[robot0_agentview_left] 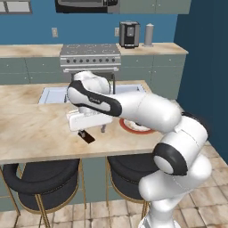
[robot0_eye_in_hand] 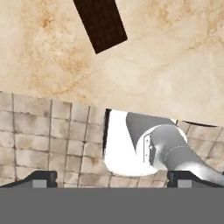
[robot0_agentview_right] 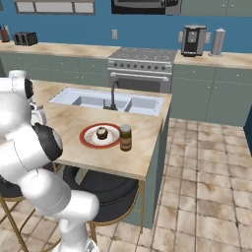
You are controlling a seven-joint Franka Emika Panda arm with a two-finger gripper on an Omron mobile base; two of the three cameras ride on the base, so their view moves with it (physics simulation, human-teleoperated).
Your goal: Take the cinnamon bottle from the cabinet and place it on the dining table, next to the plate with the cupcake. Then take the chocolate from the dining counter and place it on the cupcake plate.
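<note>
A dark chocolate bar [robot0_eye_in_hand: 100, 24] lies flat on the beige dining counter [robot0_agentview_left: 35, 133], near its front edge, and is also seen as a small dark slab [robot0_agentview_left: 87, 137]. My gripper [robot0_agentview_left: 92, 131] hovers just above it, pointing down. Its fingertips [robot0_eye_in_hand: 41, 178] stand wide apart, open with nothing between them [robot0_eye_in_hand: 112, 179]. To the right, a red-rimmed plate [robot0_agentview_right: 87, 141] holds the cupcake [robot0_agentview_right: 101, 132]. The cinnamon bottle [robot0_agentview_right: 126, 137] stands upright right beside that plate. My arm partly covers the plate [robot0_agentview_left: 129, 130] in the left base view.
A sink [robot0_agentview_right: 93, 102] with a dark faucet [robot0_agentview_right: 113, 96] is set into the counter behind the plate. Black stools [robot0_agentview_left: 44, 178] stand under the front edge. A stove [robot0_agentview_left: 90, 55] and a coffee machine [robot0_agentview_left: 129, 34] line the back wall.
</note>
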